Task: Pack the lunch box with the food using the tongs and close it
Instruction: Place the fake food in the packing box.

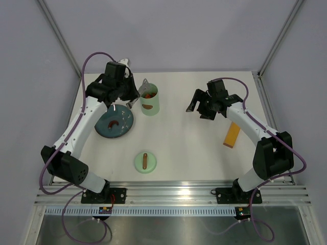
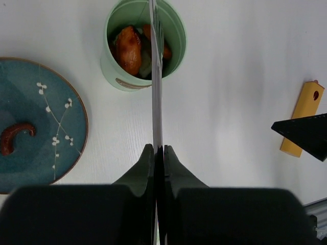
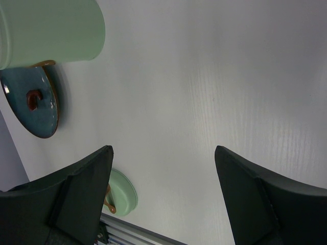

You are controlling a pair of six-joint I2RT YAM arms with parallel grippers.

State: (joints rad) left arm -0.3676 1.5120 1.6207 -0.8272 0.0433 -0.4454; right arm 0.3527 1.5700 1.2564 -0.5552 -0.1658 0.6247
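tongs (image 2: pixel 157 102) tips cut off at top edge; plate (image 2: pixel 30 168) cropped left.

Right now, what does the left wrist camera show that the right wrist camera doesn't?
Only the left wrist view: the inside of the lunch box, holding food pieces; the tongs pinched in the shut left gripper, reaching over the box's open top; an orange-yellow strip to the right. Only the right wrist view: the lid lying flat on the table, and that the right gripper is open and empty. Both: the lunch box's green wall, the blue plate with one curved reddish piece on it, and the white table.
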